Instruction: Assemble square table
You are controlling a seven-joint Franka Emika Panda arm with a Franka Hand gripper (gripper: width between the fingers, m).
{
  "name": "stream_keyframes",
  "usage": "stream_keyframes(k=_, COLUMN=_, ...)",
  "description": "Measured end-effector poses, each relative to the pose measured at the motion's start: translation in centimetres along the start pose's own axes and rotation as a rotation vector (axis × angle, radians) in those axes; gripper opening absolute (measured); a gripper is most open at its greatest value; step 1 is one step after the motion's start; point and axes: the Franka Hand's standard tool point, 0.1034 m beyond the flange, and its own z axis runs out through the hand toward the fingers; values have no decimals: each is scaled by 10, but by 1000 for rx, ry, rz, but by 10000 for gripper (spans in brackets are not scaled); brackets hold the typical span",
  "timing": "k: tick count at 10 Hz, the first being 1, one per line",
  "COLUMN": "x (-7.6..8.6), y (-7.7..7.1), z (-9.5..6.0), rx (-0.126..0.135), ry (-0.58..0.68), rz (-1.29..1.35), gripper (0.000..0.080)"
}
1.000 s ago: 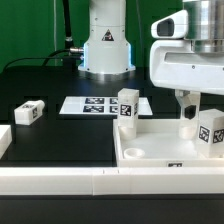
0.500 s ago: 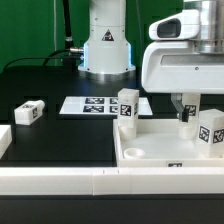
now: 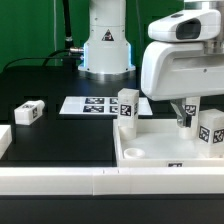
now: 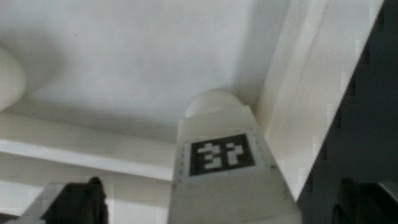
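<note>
The white square tabletop (image 3: 165, 150) lies rim-up at the exterior view's lower right. Three white tagged legs stand upright in it, one at its far left corner (image 3: 127, 106) and two at its right (image 3: 210, 129). My gripper (image 3: 184, 115) hangs by the right legs, low over the tabletop. In the wrist view a tagged leg (image 4: 222, 150) stands between my open fingers (image 4: 80, 203), with a gap on each side; my gripper (image 4: 222, 208) holds nothing. A loose leg (image 3: 28, 112) lies on the black table at the left.
The marker board (image 3: 92, 104) lies flat behind the tabletop. Long white border rails (image 3: 70, 181) run along the front. Another white piece (image 3: 4, 139) shows at the left edge. The robot base (image 3: 106, 50) stands at the back.
My gripper and wrist have turned in place, beside the right legs. The legs and the tabletop have not moved.
</note>
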Motion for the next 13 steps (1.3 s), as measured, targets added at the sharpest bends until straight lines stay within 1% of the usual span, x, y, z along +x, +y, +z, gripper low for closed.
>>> stream_keyframes(k=1, x=0, y=0, z=0, rx=0, ry=0, rz=9, gripper=535)
stream_keyframes(k=2, x=0, y=0, z=0, rx=0, ry=-1, rz=9, gripper=535)
stream_keyframes(k=3, x=0, y=0, z=0, rx=1, ry=0, rz=19, gripper=361)
stream_keyframes(k=4, x=0, y=0, z=0, rx=1, ry=-1, rz=33, gripper=361)
stream_keyframes(k=5, x=-1, y=0, z=0, rx=1, ry=-1, rz=47, gripper=286)
stream_keyframes(k=7, x=0, y=0, z=1, rx=4, ry=1, rz=152, gripper=286)
stream_keyframes(k=8, x=0, y=1, z=1, rx=16, ry=11, rz=282, gripper=286)
stream_keyframes(k=11, x=1, y=-3, z=1, rx=31, ry=9, rz=635, gripper=287)
stream_keyframes(k=12, x=1, y=-4, z=1, rx=32, ry=7, rz=722, gripper=287)
stream_keyframes(k=13, x=1, y=-6, z=1, rx=37, ry=0, rz=870, gripper=287)
